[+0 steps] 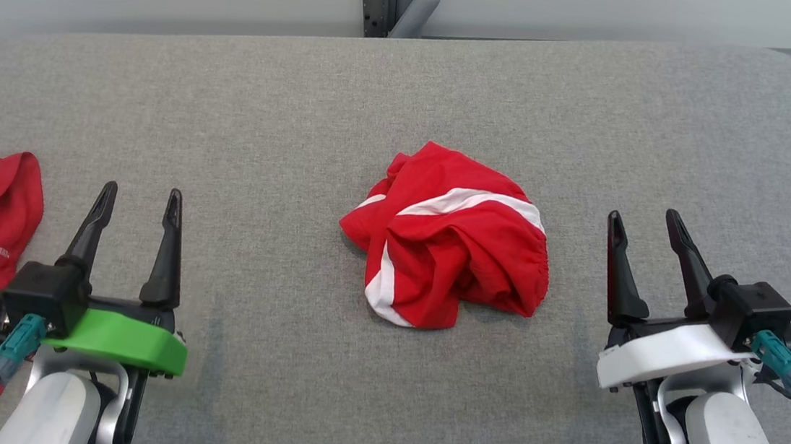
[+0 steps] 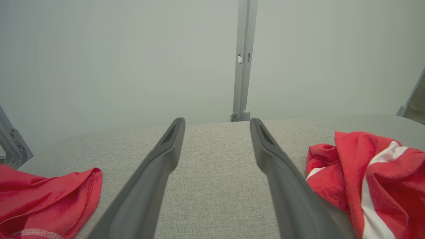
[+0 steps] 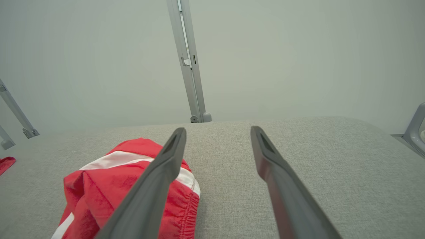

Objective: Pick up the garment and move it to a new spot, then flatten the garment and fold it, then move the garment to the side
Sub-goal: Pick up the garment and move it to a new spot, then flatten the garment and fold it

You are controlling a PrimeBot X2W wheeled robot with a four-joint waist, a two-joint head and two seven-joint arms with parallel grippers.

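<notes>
I'm seeing left gripper (image 1: 141, 192) and right gripper (image 1: 643, 217) sitting wide open, gripping nothing; garment (image 1: 448, 238) is lying crumpled mid-frame between them. I'm judging flattening, folding, moving aside all remaining.

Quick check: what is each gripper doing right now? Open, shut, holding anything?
Left gripper: open, holding nothing.
Right gripper: open, holding nothing; the striped red garment lies crumpled between them, untouched.

Head downward, wrists seemingly low, sharing garment (image 1: 448, 238)
</notes>
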